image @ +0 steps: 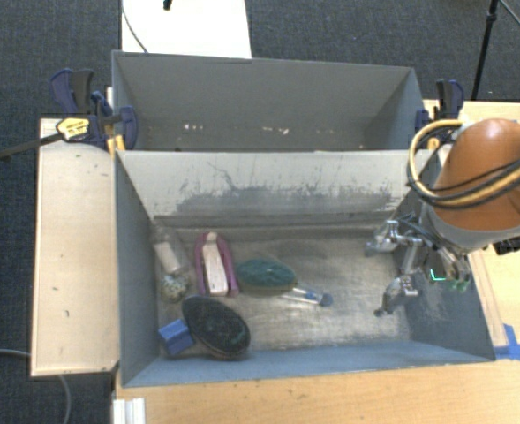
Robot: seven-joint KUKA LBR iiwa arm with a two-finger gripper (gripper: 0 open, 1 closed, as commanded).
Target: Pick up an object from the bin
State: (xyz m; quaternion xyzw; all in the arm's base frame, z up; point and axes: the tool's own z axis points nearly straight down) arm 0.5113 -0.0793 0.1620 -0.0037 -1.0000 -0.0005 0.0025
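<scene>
Several items lie left of the gripper (381, 276), its jaws spread and empty. Nearest is the blue-tipped stick (264, 275); better to centre over it before descending.

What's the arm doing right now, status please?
Gripper open, empty, over bare floor at right end of bin. Nearest thing: blue-tipped stick, apart to its left. Teal brush, black brush clustered far left. Nothing in the way.
</scene>
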